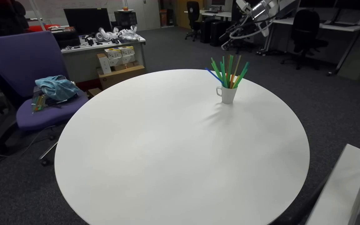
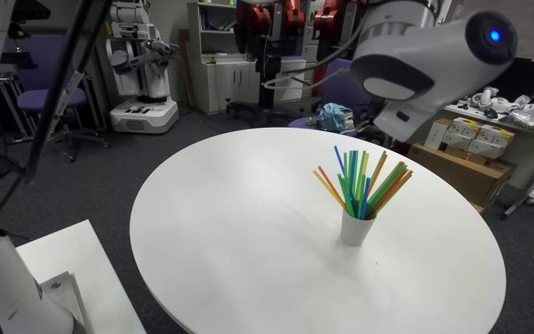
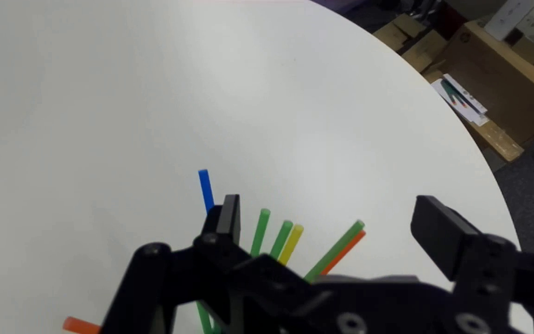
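White and handled, a mug (image 1: 228,95) stands upright toward the far right of the round tabletop (image 1: 167,156) in an exterior view, packed with green, blue, yellow and orange straws (image 1: 230,70) fanning outward at the top. Higher than the straws, the pincer (image 3: 332,220) hangs with its jaws spread wide in the wrist view, gripping nothing.

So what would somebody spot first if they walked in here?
Probably the bright straws, bunched in a white mug on the round white table. Higher up hangs the open gripper, and in an exterior view a blue light glows on the robot arm.
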Action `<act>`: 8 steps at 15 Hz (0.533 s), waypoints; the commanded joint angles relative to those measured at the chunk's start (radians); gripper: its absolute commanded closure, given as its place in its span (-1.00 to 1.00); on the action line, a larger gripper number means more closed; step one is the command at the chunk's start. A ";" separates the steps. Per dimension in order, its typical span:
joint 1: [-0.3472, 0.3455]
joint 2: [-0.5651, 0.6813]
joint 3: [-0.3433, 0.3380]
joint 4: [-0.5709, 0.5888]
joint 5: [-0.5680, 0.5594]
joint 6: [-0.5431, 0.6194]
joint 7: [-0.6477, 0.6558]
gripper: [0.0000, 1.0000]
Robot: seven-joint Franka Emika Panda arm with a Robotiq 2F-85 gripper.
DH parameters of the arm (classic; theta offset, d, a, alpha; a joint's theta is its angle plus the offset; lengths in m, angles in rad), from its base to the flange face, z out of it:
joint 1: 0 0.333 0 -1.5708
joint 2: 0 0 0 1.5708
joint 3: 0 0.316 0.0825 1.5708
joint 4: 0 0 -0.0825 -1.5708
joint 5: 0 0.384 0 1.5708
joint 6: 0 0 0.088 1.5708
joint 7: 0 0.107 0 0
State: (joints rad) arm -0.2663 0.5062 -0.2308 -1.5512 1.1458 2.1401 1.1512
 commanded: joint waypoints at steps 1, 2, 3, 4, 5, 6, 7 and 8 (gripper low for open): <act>0.117 -0.094 -0.010 0.015 -0.252 0.039 0.133 -1.00; 0.148 -0.116 -0.004 0.021 -0.337 0.037 0.175 -1.00; 0.178 -0.133 0.003 0.039 -0.426 0.025 0.220 -1.00; 0.198 -0.149 0.015 0.056 -0.506 -0.002 0.248 -1.00; 0.213 -0.157 0.028 0.076 -0.578 -0.021 0.264 -1.00; 0.222 -0.165 0.046 0.093 -0.638 -0.042 0.262 -1.00; 0.226 -0.171 0.065 0.107 -0.688 -0.058 0.248 -1.00; 0.223 -0.179 0.088 0.116 -0.719 -0.076 0.212 -1.00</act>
State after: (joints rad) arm -0.0333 0.3582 -0.1861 -1.4667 0.5267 2.1294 1.4033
